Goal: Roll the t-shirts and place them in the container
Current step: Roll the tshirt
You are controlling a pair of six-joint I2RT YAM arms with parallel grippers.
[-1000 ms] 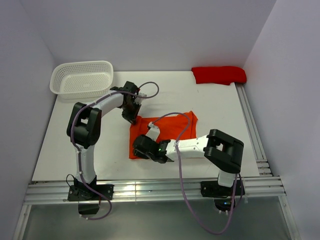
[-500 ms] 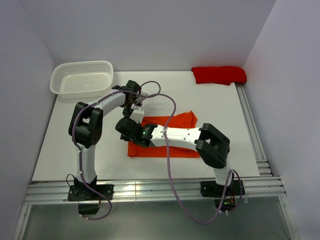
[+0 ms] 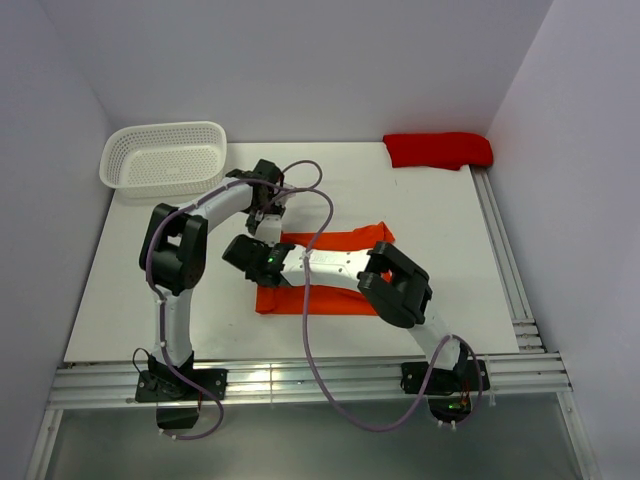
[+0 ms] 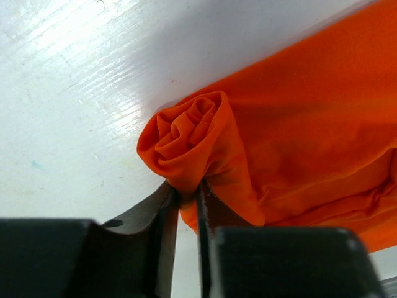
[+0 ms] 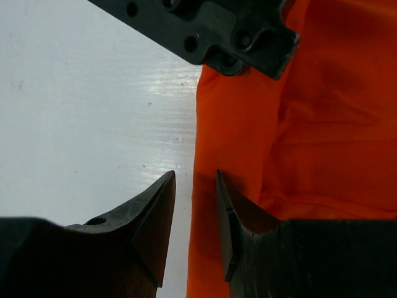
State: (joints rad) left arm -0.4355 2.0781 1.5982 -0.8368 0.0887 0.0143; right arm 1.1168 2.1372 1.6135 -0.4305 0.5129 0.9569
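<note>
The left hand (image 4: 186, 187), jaws nearly together, pinches the rolled-up corner of the orange shirt (image 4: 298, 124), which lies in the middle of the desk (image 3: 150, 290). The right hand (image 5: 195, 181) hovers at that shirt's left edge with a narrow gap, holding nothing. The red shirt (image 3: 438, 150) lies bunched at the far right corner.

Left arm (image 3: 165, 300) and right arm (image 3: 335, 268): white links, black joints, looping purple-grey cables (image 3: 305, 330); the right tool (image 5: 195, 186) has black wedge fingers (image 5: 149, 217).
</note>
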